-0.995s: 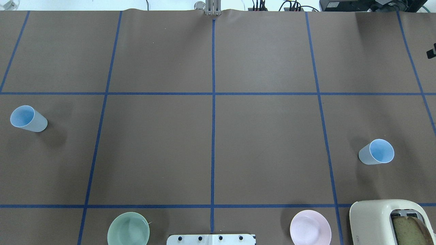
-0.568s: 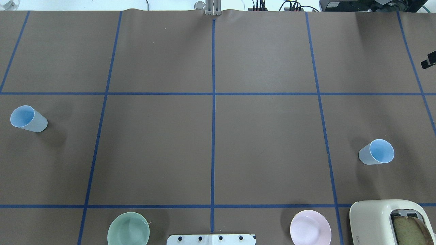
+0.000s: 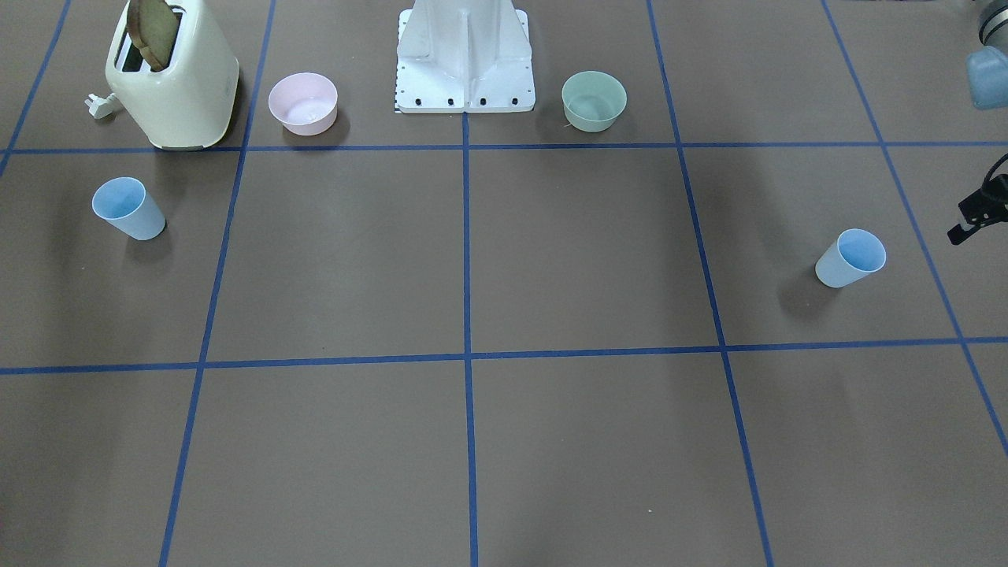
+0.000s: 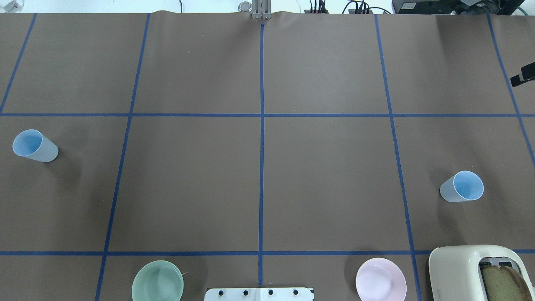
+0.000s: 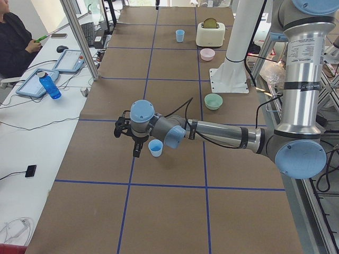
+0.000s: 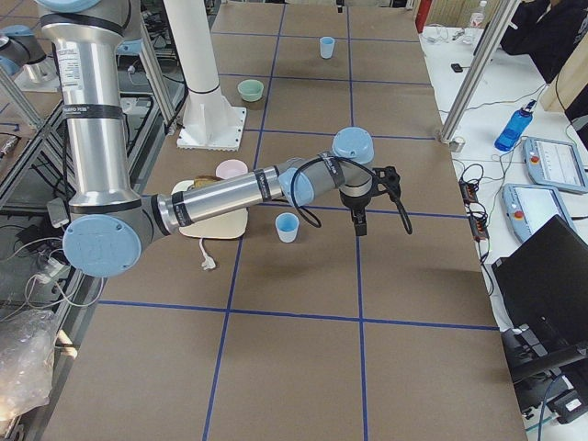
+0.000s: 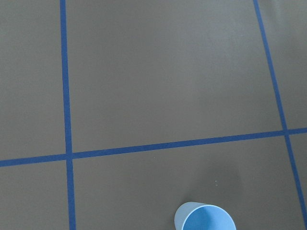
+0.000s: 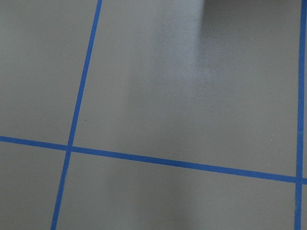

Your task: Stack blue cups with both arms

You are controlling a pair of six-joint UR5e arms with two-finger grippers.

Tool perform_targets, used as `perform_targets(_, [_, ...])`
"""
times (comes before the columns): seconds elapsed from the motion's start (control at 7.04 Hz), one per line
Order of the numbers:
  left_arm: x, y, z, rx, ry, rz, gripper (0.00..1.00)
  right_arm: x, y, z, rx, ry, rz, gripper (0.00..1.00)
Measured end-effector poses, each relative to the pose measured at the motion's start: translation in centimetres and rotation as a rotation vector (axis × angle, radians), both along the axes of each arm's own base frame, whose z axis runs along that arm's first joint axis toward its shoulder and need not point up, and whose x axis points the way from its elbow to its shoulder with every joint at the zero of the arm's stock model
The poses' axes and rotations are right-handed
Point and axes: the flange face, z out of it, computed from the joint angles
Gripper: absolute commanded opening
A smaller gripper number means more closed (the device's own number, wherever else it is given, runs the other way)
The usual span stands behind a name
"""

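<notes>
Blue cups, namely the left cup and the right cup, are not yet being stacked. The job is judged to be at its very start, with both pick-ups, the meeting and the nesting all being left to do. The table is being shown with the white pedestal at the robot's edge. The left arm is being stretched far out to the pedestal's left, the right arm far out to its right. The toaster is being seen well to the right of the pedestal, the pink bowl between the two, and the green bowl near the pedestal's left side; none is being touched. Each cup is being seen upright, mouth up, on the table: the left cup far to the pedestal's left, the right cup far to its right, beyond the toaster. The left gripper is being held near the left cup but apart from it. The right gripper is being held further out from the pedestal than the right cup, also apart. Nothing is being carried. Whether either gripper's jaws are being held apart or together cannot be told.
</notes>
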Motion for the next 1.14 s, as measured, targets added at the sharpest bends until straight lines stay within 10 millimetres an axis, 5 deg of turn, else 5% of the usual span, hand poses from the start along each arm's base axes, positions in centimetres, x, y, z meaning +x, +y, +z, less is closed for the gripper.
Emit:
perform_targets(0.57, [6.1,0.0,0.3,-0.014,-0.034,0.036,0.98,-0.1,0.7,-0.9,-0.017,-0.035,0.003,1.0])
perform_targets(1.14, [8.4,0.0,3.2,-0.017,-0.043,0.07,0.98,0.0,0.8,-0.5,-0.021,-0.026,0.008,1.0])
